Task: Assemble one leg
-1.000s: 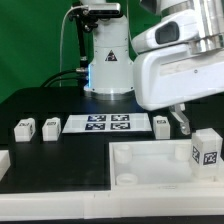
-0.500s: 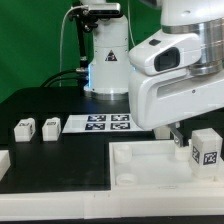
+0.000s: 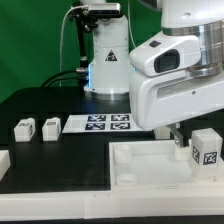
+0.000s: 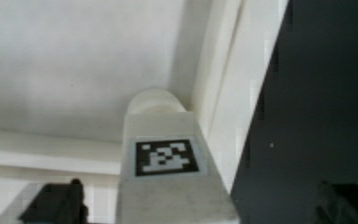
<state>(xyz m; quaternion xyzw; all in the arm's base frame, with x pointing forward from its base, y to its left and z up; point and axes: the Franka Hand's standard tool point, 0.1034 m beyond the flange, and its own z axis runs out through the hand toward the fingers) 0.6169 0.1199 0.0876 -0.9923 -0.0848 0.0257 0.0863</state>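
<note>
A white leg (image 4: 163,150) with a square marker tag lies between my gripper's (image 4: 197,205) two dark fingertips, with a gap on each side; the jaws are open. Under it are the large white tray part (image 4: 69,70) and the black table. In the exterior view my gripper (image 3: 180,137) hangs low over the tray (image 3: 150,165), beside a tagged leg (image 3: 207,148) standing at the tray's right end. Two more legs (image 3: 22,127) (image 3: 50,125) lie on the table at the exterior view's left.
The marker board (image 3: 108,124) lies behind the tray, partly hidden by the arm. A white part (image 3: 3,160) shows at the exterior view's left edge. The robot base (image 3: 108,60) and cables stand at the back.
The arm has come down and toward the exterior view's left, now hiding the leg that lay beside the marker board. Only slight motion in the last half second.
</note>
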